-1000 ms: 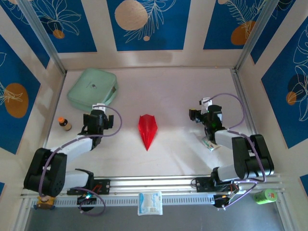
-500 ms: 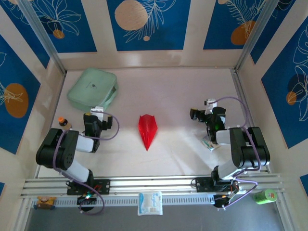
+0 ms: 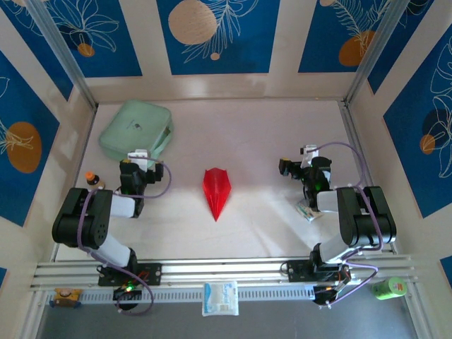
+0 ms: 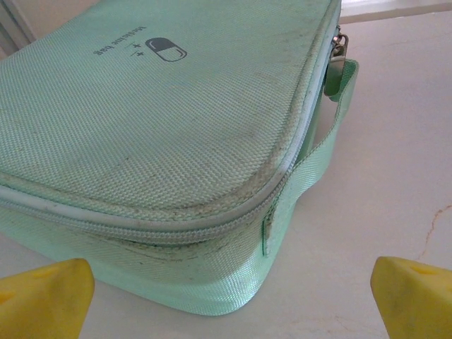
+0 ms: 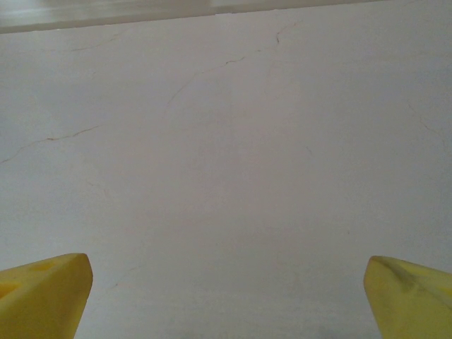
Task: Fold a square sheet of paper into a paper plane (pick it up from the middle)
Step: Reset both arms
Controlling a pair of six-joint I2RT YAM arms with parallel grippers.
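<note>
plane: pointed bright red paper plane (image 3: 217,192) lies flat mid-worktop (image 3: 261,134), tip toward near edge, bare surface on every side | left gripper (image 4: 226,296): jaws spread wide, empty, facing mint-green fabric case (image 4: 162,106) by far-left corner | right gripper (image 5: 226,289): jaws wide apart, empty, over bare worktop near right edge

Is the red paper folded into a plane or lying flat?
Folded: the paper plane lies on the table as a narrow pointed dart with a centre crease.
</note>
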